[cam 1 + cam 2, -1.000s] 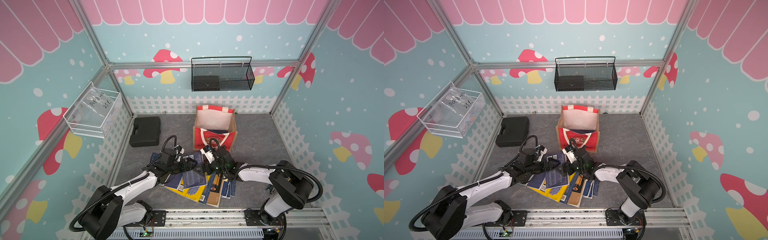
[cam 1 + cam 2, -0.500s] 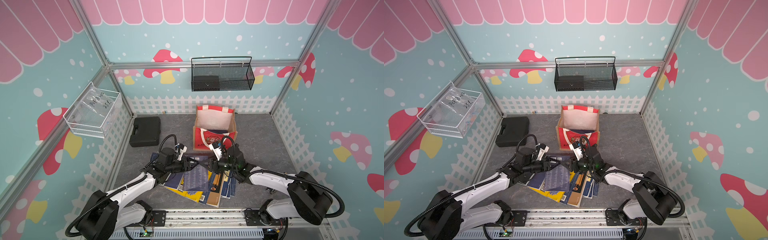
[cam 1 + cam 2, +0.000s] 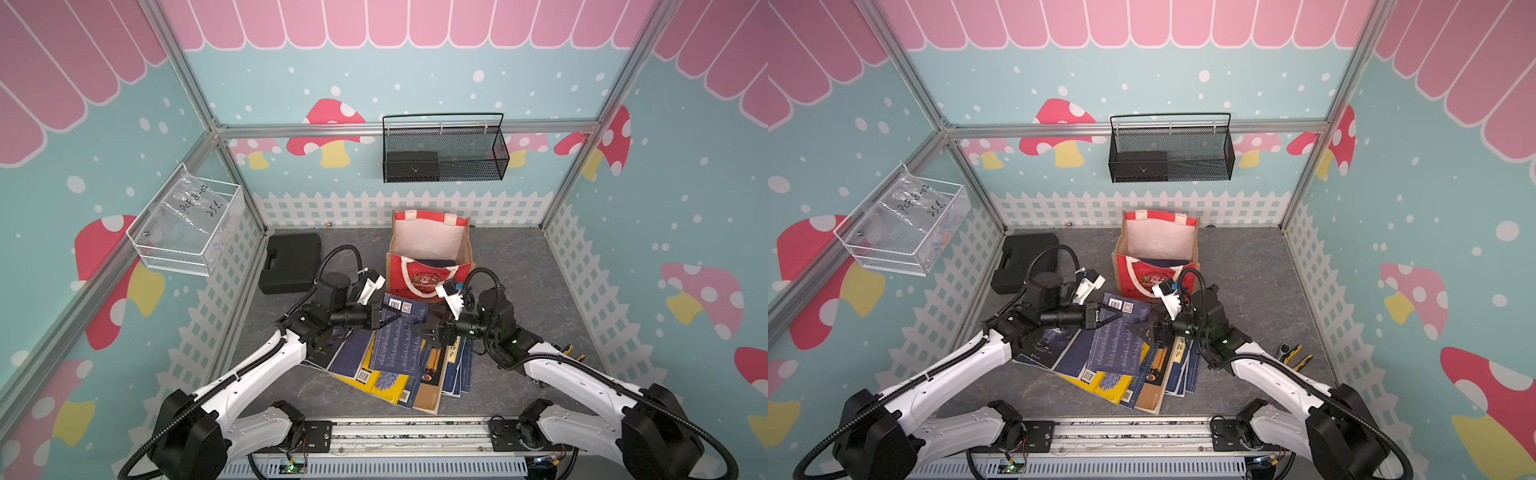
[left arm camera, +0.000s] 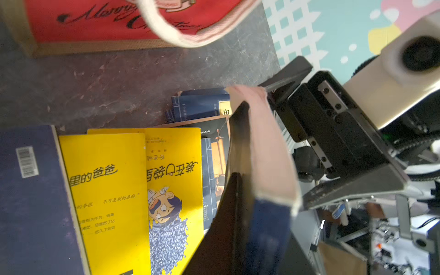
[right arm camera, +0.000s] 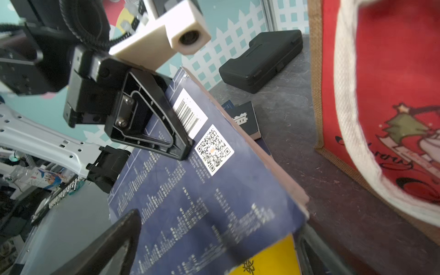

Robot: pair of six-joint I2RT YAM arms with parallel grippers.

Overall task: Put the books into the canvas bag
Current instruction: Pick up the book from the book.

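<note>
Lying nearest on the grey floor, the pile of paperbacks fans out flat: a yellow book, a black-and-tan scroll book and several dark blue ones. Above the pile hangs a dark blue paperback bearing a barcode and QR code, tilted with its far edge raised. The left gripper, reaching in from the left, is clenched on the far left corner beside the barcode. The right gripper stands released, jaws spread to either side of the book's right edge; whether a pad grazes the cover cannot be told. The book is judged light and thin. Its glossy cover is probably somewhat slippery, and it is likely to flex when pinched at one corner, so a deeper hold along an edge would carry it flatter. Just beyond stands the canvas bag, upright and open-mouthed, with a dark blue shape inside, probably a book already delivered. Farther left lies a black plastic case.
</note>
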